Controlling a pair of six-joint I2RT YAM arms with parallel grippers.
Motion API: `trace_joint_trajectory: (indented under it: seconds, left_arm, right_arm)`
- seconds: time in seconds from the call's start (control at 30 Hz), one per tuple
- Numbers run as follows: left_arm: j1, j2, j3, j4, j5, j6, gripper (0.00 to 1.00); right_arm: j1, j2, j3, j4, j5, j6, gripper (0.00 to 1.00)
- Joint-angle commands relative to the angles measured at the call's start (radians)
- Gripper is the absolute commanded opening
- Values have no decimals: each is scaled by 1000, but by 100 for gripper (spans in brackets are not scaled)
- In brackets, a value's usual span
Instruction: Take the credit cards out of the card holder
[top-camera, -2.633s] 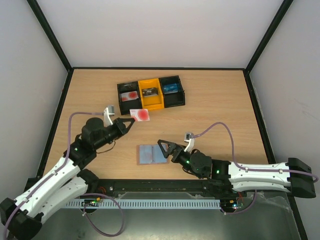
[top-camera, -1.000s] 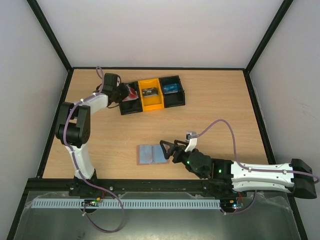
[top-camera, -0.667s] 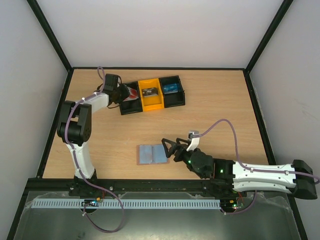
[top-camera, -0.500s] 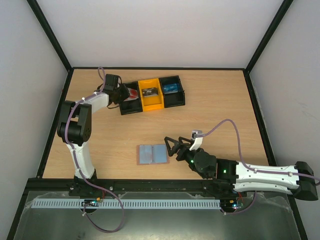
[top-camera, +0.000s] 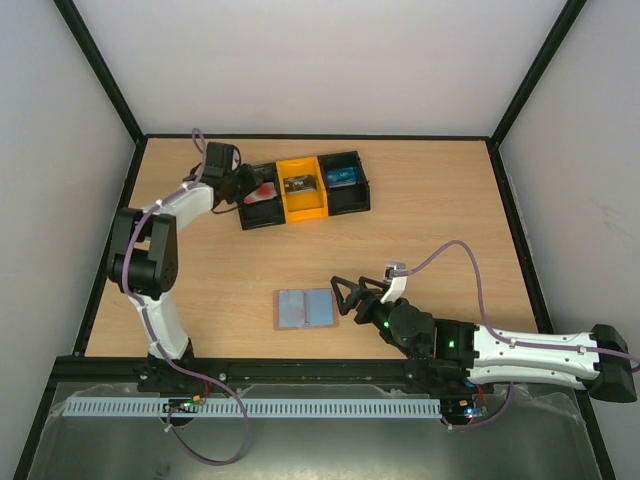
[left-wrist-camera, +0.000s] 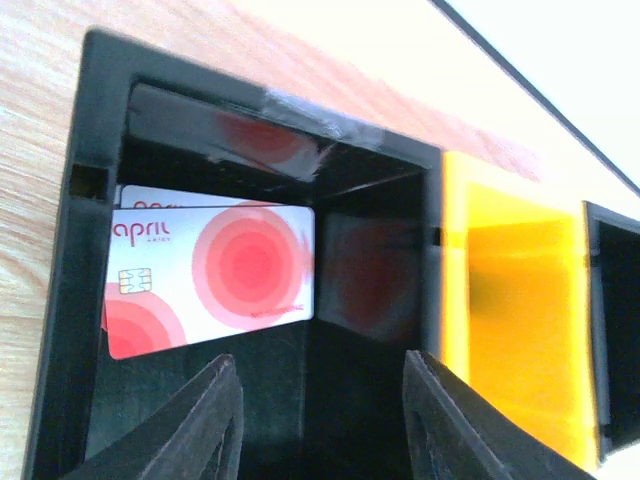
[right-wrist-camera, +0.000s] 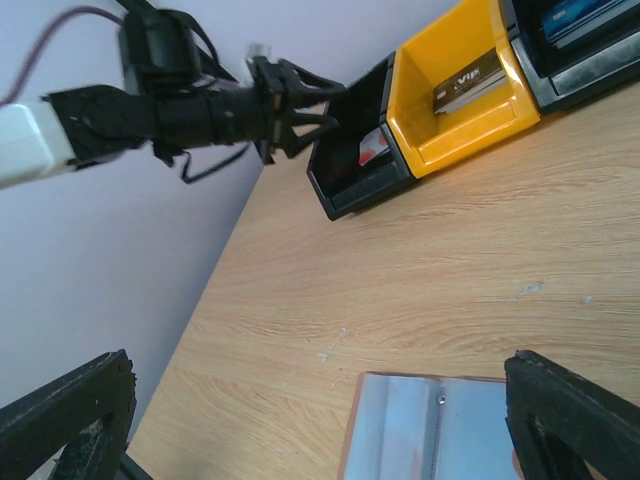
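Observation:
The card holder (top-camera: 305, 309) lies open and flat on the table, its blue-grey panels up, and no card shows in it. It also shows in the right wrist view (right-wrist-camera: 430, 425). A pale credit card with red round marks (left-wrist-camera: 210, 275) lies in the left black compartment of the tray (top-camera: 262, 192), on top of another card of the same kind. I see no plain red card. My left gripper (left-wrist-camera: 320, 400) is open and empty just left of that card, at the compartment (top-camera: 243, 184). My right gripper (top-camera: 345, 295) is open and empty just right of the holder.
The black-and-yellow tray (top-camera: 330, 208) stands at the back of the table. Its yellow compartment (right-wrist-camera: 455, 120) holds a dark card, and the right black one holds a blue card (top-camera: 340, 177). The left arm reaches along the table's left side.
My left gripper carried the pale card from above the table to the tray's left compartment and let it go there. My right gripper has drawn back to the right, off the holder.

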Motion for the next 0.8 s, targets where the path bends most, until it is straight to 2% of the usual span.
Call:
trace_joint_trajectory:
  seconds: [0.0,0.1,0.23,0.27,0.5,0.63,0.77]
  left_arm:
    - [2,-147,22,-35,13,15,51]
    - [3,-235,-10,-59,37,29,65]
    - [1,-370,-100,-94,54,37,95]
    - [1,-426,-147,-93,65,39,99]
    - [-21,-691,-389,-127,134,57,100]
    - [-28,-829,-544,-103,217,14,100]
    - [-56,-952,-663,-104,223,-18,100]
  right_arm:
    - [5,6,52,-88,27,16,98]
    - [5,-4,72,-119,38,23,98]
    - [5,-27,65,-155,22,65,98]
    - [5,-29,67,-179,26,111,98]
    - [3,-32,27,-224,20,146,98]
    - [3,-49,-21,-193,8,163,98]
    - [3,-44,-57,-153,-29,167,98]
